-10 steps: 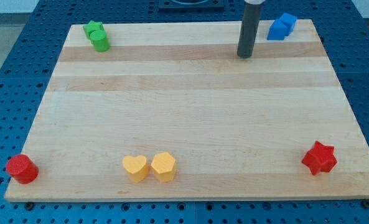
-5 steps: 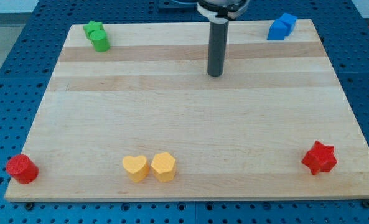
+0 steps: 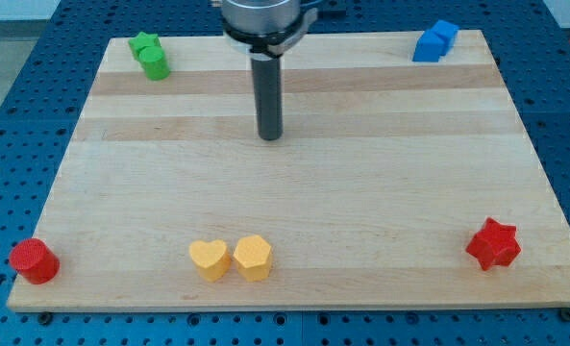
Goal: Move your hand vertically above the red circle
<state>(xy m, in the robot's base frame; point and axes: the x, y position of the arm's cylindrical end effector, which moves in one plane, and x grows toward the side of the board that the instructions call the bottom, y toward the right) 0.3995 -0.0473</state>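
The red circle [image 3: 33, 260], a short cylinder, sits at the board's bottom left corner. My tip [image 3: 270, 136] rests on the board a little above its middle, far to the upper right of the red circle. The dark rod rises from the tip to a metal mount at the view's top. No block touches the tip.
A green cylinder [image 3: 155, 63] and a green star-like block [image 3: 144, 43] stand together at the top left. Two blue blocks [image 3: 434, 40] sit at the top right. A yellow heart [image 3: 209, 259] and a yellow hexagon [image 3: 252, 257] touch at the bottom. A red star [image 3: 493, 243] is at the bottom right.
My tip has slid down and to the left, from near the blue blocks at the top right towards the board's middle. No block has moved.
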